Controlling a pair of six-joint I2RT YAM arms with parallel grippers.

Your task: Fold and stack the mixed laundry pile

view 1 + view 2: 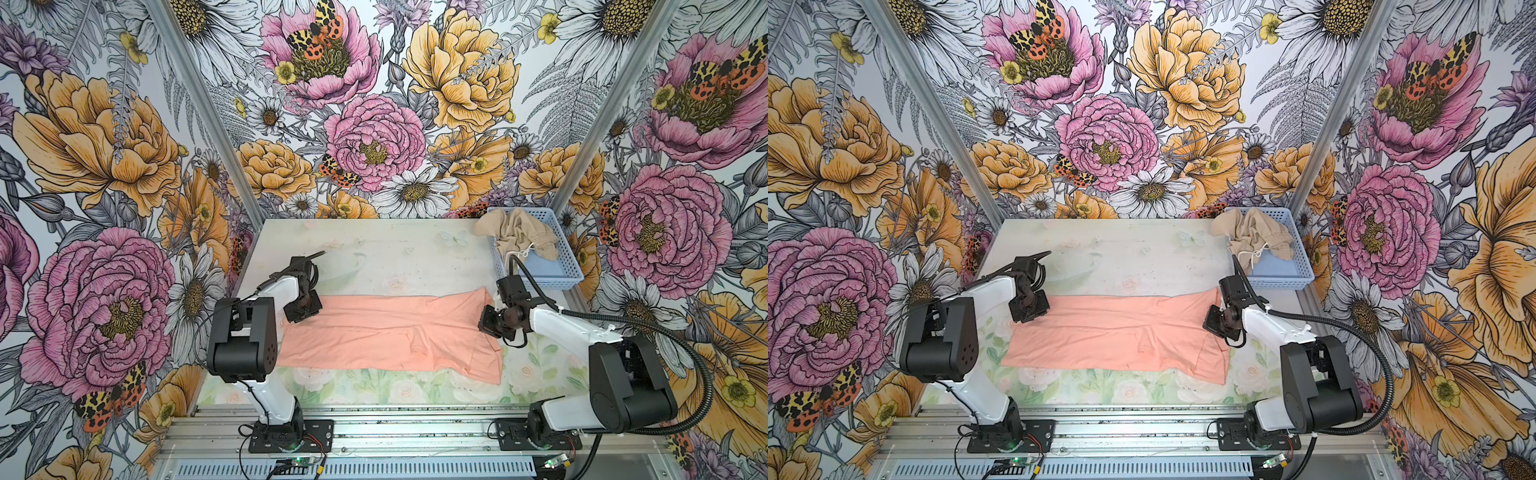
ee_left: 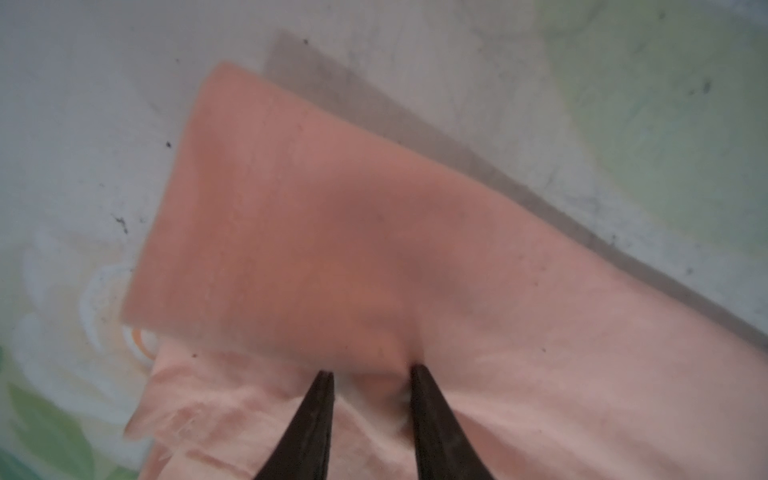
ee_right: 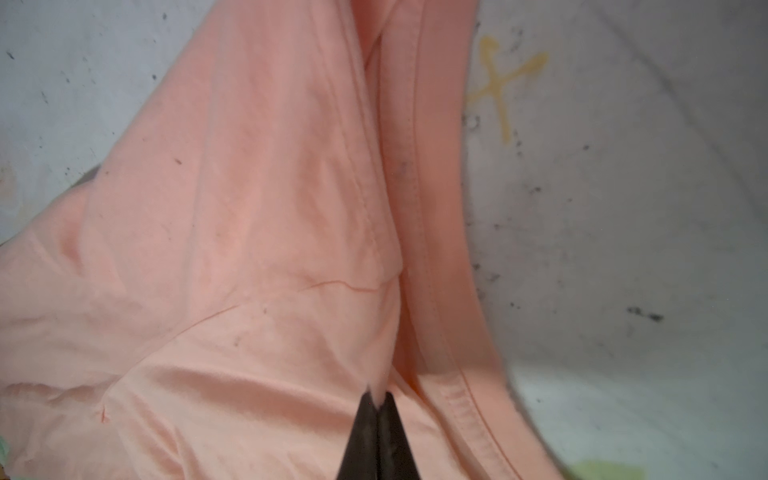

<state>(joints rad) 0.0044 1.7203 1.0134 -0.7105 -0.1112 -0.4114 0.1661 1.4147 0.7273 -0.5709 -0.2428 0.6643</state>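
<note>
Spilling over the blue basket [image 1: 555,283], beige garment [image 1: 515,235]; T-shirt [image 1: 386,328] apart.

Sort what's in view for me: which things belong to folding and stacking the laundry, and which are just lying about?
Part of the job:
- salmon-peach fabric T-shirt, spread flat
- crumpled beige-tan fabric garment with white drawstring
- left tool and right tool, at the T-shirt's ends

Just lying about:
- light blue perforated plastic basket, holding the beige garment
- pale floral-print table
</note>
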